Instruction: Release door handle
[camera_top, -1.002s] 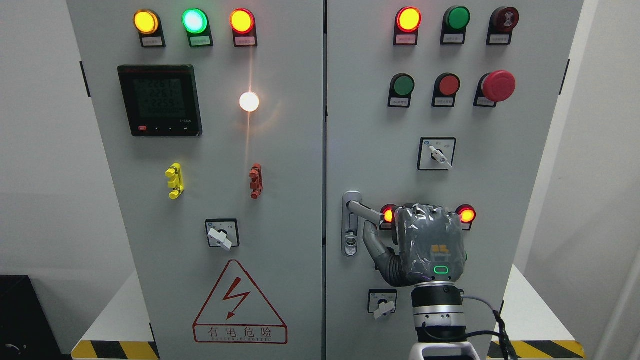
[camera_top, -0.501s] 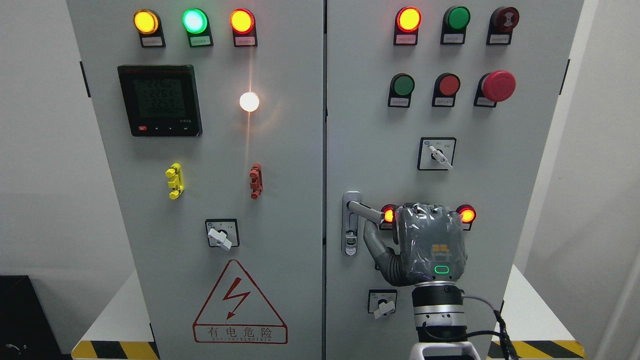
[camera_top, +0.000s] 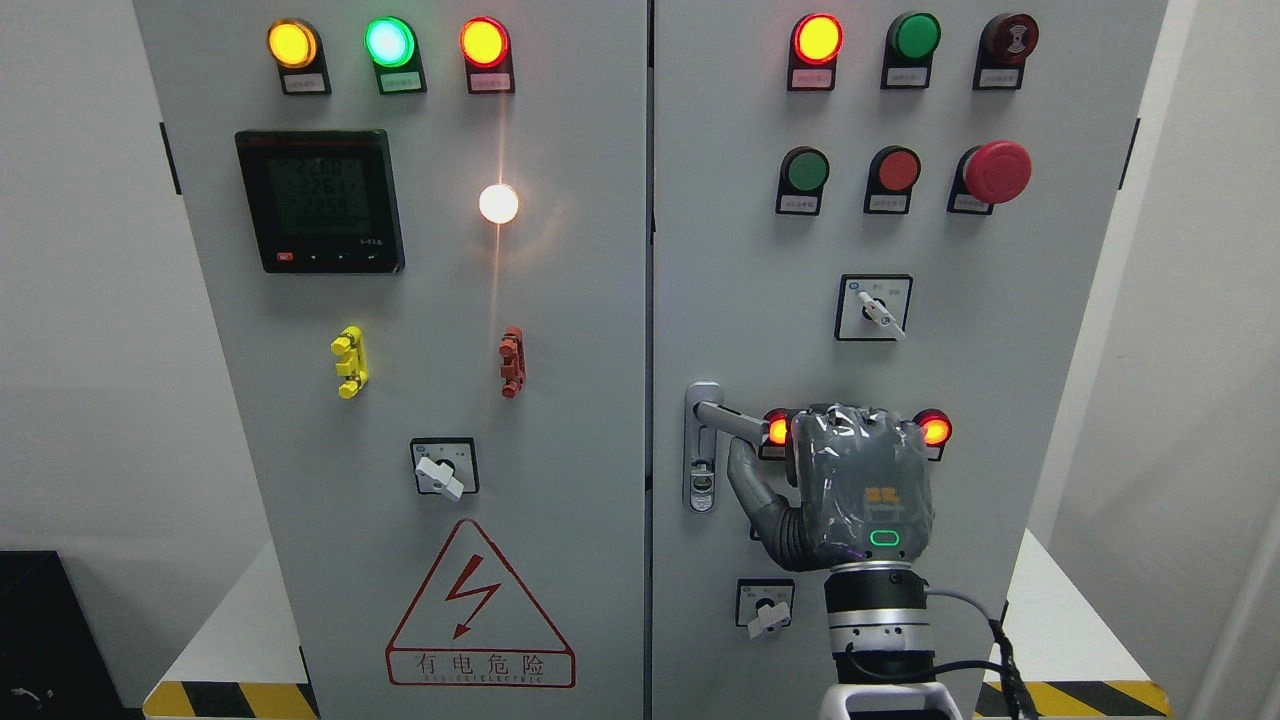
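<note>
The right hand (camera_top: 862, 490) is gripping the door handle (camera_top: 735, 420) on the right cabinet door (camera_top: 1000, 330) — fingers curling round the lever, thumb beneath — so letting go is calling for uncurled fingers, then pulling back.

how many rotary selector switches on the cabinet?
3. One on the left door above the warning triangle, one mid right door, one low on the right door beside the right hand's wrist. The right hand may hide another.
</note>
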